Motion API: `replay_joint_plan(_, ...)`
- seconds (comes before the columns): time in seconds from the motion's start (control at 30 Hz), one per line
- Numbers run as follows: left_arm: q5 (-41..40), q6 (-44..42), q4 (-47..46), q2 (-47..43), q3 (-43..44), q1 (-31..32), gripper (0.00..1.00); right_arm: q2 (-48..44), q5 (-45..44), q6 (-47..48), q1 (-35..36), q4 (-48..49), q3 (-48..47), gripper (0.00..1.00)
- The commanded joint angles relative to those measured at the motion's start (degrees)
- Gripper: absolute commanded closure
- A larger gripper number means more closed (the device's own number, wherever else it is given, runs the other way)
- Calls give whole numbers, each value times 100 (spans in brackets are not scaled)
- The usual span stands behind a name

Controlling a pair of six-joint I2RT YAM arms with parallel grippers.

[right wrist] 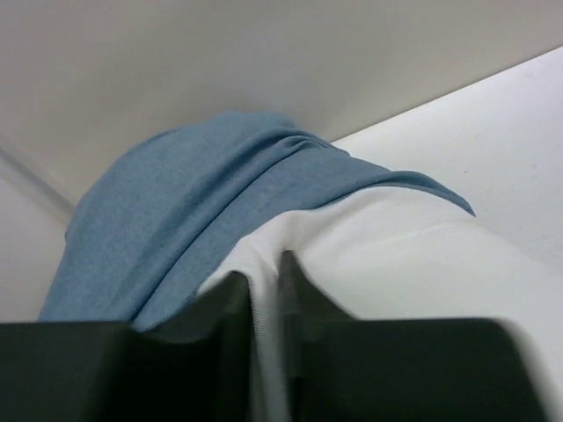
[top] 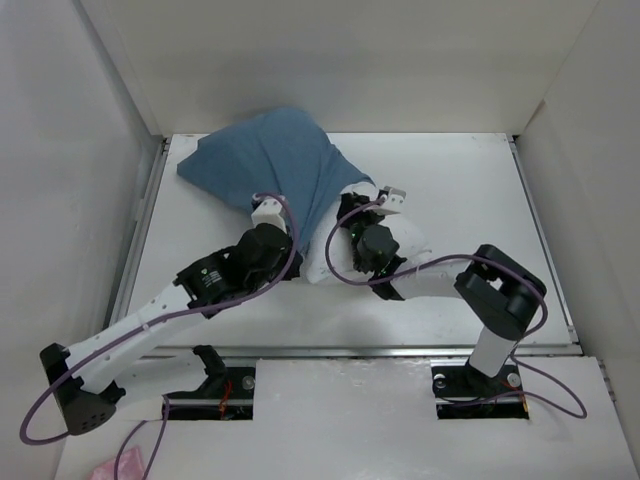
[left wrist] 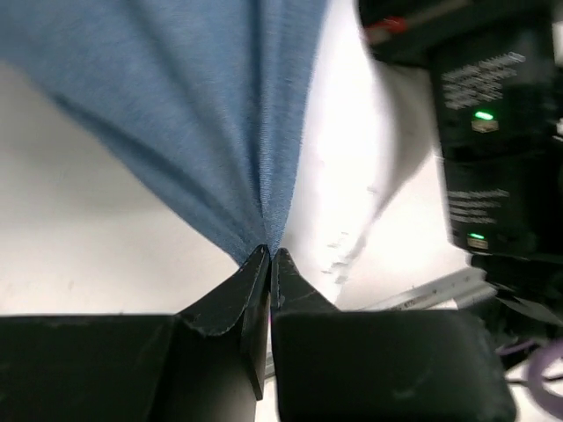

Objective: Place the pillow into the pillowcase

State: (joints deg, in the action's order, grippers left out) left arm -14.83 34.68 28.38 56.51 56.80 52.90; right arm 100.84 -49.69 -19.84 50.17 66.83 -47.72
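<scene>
The blue pillowcase lies bunched at the back left of the table and covers part of the white pillow. My left gripper is shut on a pinch of the blue cloth, which fans out from the fingertips. My right gripper is shut on a fold of the white pillow, with the pillowcase draped over the pillow just beyond. Most of the pillow is hidden under the arms and the cloth in the top view.
White walls close in the table at the back and both sides. The right arm's body is close to the left gripper's right side. Purple cables loop over both wrists.
</scene>
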Motion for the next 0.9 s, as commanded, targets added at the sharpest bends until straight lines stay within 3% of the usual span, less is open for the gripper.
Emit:
replay_joint_plan(0.0, -537, 1039, 1465, -509, 95, 185, 100, -440, -140, 50, -166, -423, -131, 72)
replay_joint_plan(0.07, -714, 1479, 1661, -597, -28, 185, 100, -608, 370, 50, -166, -1152, -132, 58)
replay_joint_plan(0.13, -636, 1542, 1662, -738, -273, 185, 100, -862, 1100, 128, -166, -1809, -132, 34)
replay_joint_plan(0.23, -415, 1691, 1661, -878, -502, 185, 96, -1240, 1733, 251, -166, -2339, -184, 22)
replay_joint_plan(0.27, -468, 1752, 1749, -879, -503, 185, 87, -1355, 1839, 304, -166, -2698, -185, 20)
replay_joint_plan(0.3, -538, 1884, 1863, -879, -442, 185, 55, -1461, 1910, 366, -166, -2858, -185, 17)
replay_joint_plan(0.37, -740, 1946, 2231, -879, -188, 185, 25, -1820, 2059, 541, -166, -3488, -237, 12)
replay_joint_plan(0.4, -932, 1946, 2303, -879, -82, 185, 1, -1944, 2060, 542, -166, -3719, -237, 12)
replay_joint_plan(0.43, -1030, 1894, 2303, -879, 15, 185, 1, -2067, 1982, 542, -166, -3938, -237, 7)
replay_joint_plan(0.63, -1557, 797, 1347, -274, 621, 185, 0, -2859, 1313, -45, -271, -5555, -210, 0)
replay_joint_plan(0.73, -1689, -115, 688, 587, 1227, 185, 0, -2859, 1602, -414, -674, -6468, -606, 0)
replay_joint_plan(0.87, -2144, -681, 511, 2192, 2264, 185, 0, -2965, 2716, -670, -1612, -6665, -449, 0)
